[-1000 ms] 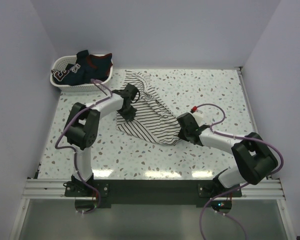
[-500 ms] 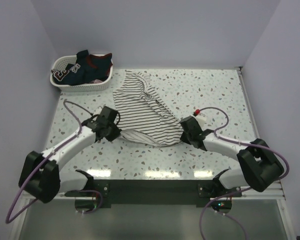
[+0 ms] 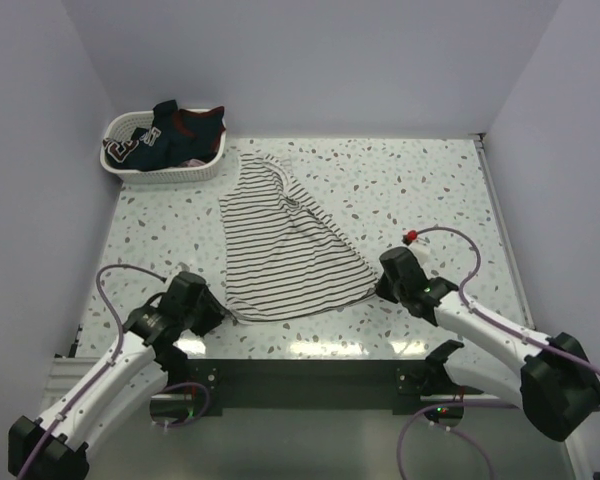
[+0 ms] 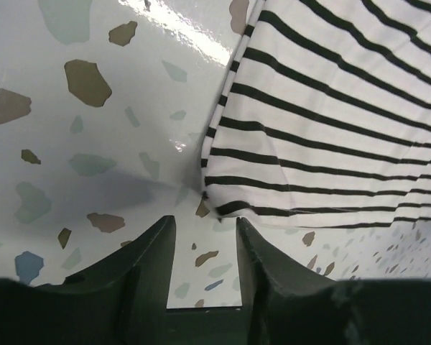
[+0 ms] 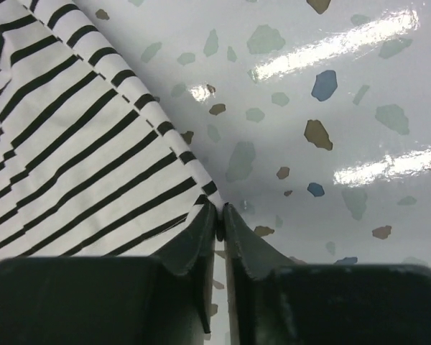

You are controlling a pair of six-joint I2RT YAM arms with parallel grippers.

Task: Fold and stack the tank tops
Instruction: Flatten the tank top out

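A white tank top with thin dark horizontal stripes (image 3: 285,245) lies spread flat on the speckled terrazzo-pattern table (image 3: 430,190), straps toward the far side and the wide hem toward the near edge. The left gripper (image 3: 216,308) sits low at the hem's near left corner. In its wrist view the two dark fingers (image 4: 147,251) stand apart with bare table between them, and the cloth's corner lies just ahead of the gap, released. The right gripper (image 3: 380,287) is at the hem's near right corner. In its wrist view the fingers (image 5: 194,237) are just starting to open, the striped corner at their tips. At the far left corner of the table stands a white plastic lattice basket (image 3: 160,172), close to the striped cloth, with a dark navy tank top with red trim (image 3: 170,140) heaped inside it.
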